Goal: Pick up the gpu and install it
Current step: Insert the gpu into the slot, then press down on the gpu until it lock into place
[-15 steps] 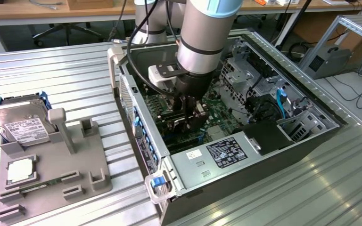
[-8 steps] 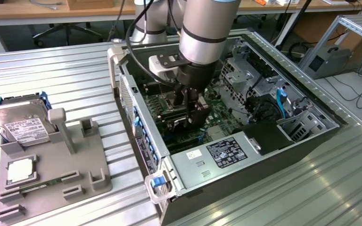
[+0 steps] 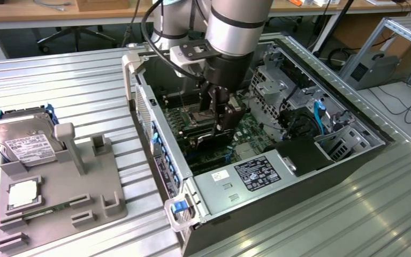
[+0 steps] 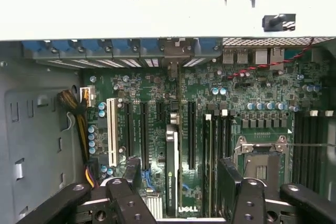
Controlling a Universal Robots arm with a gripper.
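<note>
The hand (image 4: 176, 195) hangs wide open over the gpu (image 4: 171, 169), which stands edge-on in the motherboard (image 4: 252, 90).

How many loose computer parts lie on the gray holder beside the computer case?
3 on the gray holder: hard drive at the far end, square processor in the middle, green memory stick nearer the front. Others may be hidden.

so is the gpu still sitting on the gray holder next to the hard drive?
No. The gpu stands edge-on in a motherboard slot inside the case, between the fingers of the open gripper.
</note>
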